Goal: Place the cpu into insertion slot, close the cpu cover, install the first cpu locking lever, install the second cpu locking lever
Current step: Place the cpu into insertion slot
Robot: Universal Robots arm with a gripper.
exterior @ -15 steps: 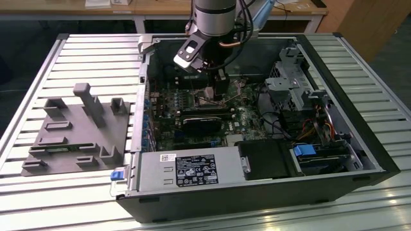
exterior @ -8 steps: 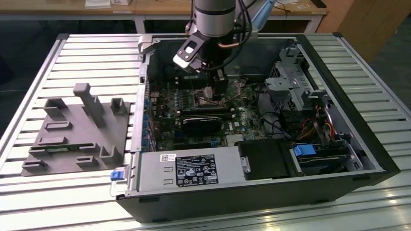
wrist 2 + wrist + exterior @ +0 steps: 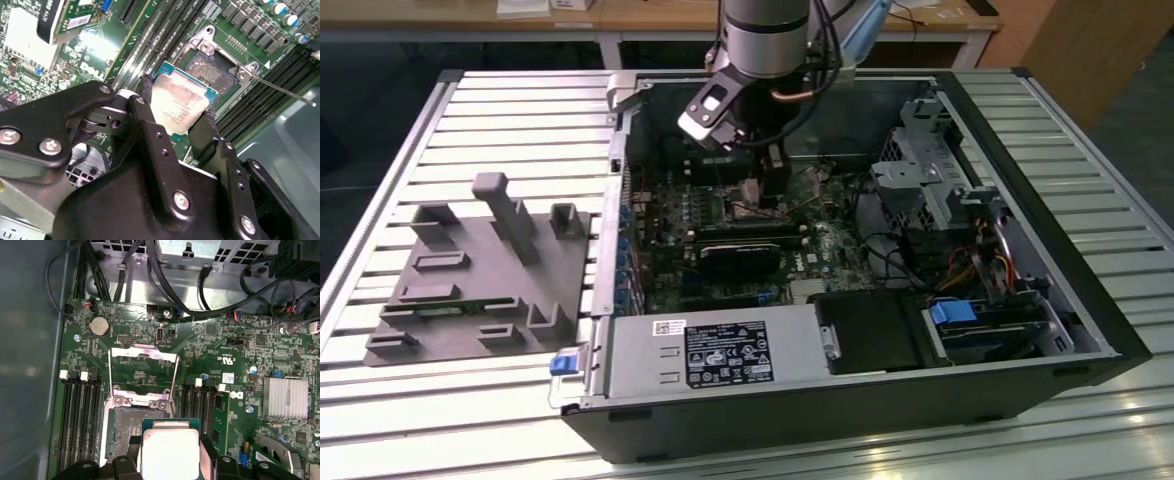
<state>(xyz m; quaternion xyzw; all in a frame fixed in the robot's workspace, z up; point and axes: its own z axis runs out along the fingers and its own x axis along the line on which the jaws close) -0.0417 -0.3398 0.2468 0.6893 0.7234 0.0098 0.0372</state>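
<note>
Toward eleven o'clock in exterior view's black case (image 3: 854, 425) — flat silvery square cpu (image 3: 179, 97) clamped in black gripper (image 3: 177, 112) near silver-rimmed insertion slot (image 3: 215, 70); placing, needing squaring.

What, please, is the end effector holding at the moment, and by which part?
The cpu, pinched by two opposite edges between the fingers of the end effector.

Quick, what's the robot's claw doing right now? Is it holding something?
The gripper: shut on the cpu, holding it by two opposite edges close to the insertion slot.
</note>
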